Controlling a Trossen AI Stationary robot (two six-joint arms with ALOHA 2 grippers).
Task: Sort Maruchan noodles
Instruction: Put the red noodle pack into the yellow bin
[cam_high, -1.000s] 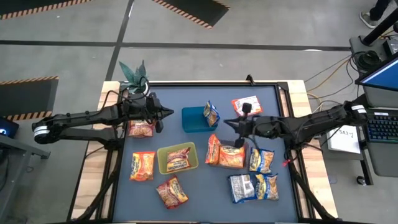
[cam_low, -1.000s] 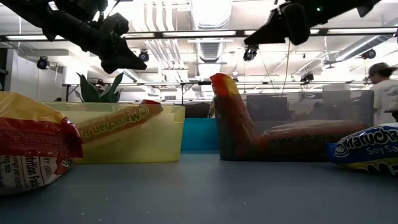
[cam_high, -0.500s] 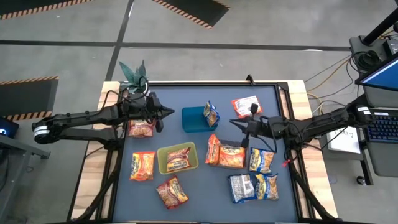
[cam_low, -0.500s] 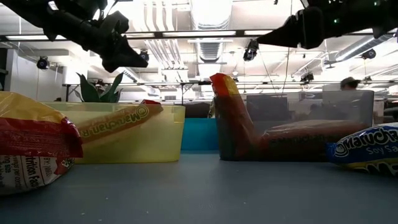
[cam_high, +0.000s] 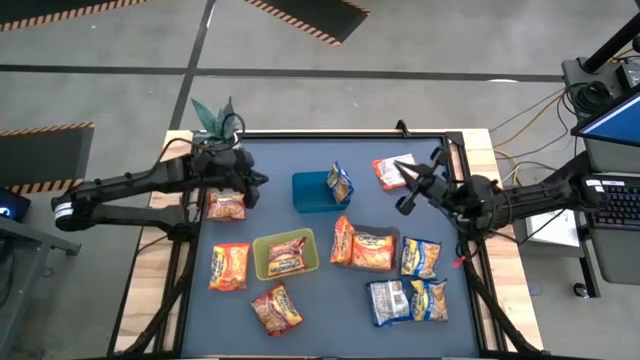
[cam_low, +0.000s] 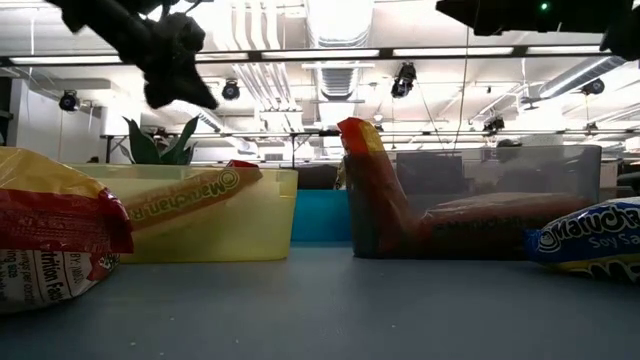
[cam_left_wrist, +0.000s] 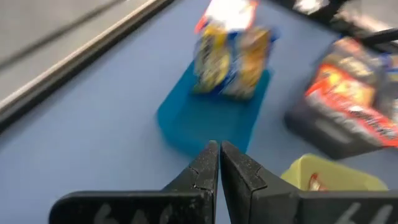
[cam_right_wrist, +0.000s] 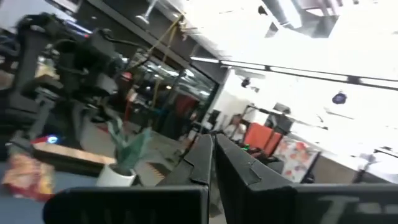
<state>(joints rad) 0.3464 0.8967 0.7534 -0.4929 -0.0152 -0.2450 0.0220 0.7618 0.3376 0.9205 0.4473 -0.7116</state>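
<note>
**Orange and blue packets still scattered, both grippers empty**

Orange packets lie across the worktop: one in the yellow-green tray (cam_high: 285, 255), one leaning on the black tray (cam_high: 372, 250), others loose toward the front edge. A blue-and-yellow packet (cam_high: 340, 183) stands in the blue tray (cam_high: 308, 193) near the back edge; the pink-white packet (cam_high: 395, 170) lies near the back right corner.

To sort well, each gripper should spread its fingers before descending, take one loose packet by a flat edge, and match colour to tray.

The left gripper (cam_left_wrist: 219, 163), above the back left area, has its fingers pressed together, holding nothing. The right gripper (cam_high: 407, 176), raised over the pink-white packet, is likewise closed and empty.
</note>
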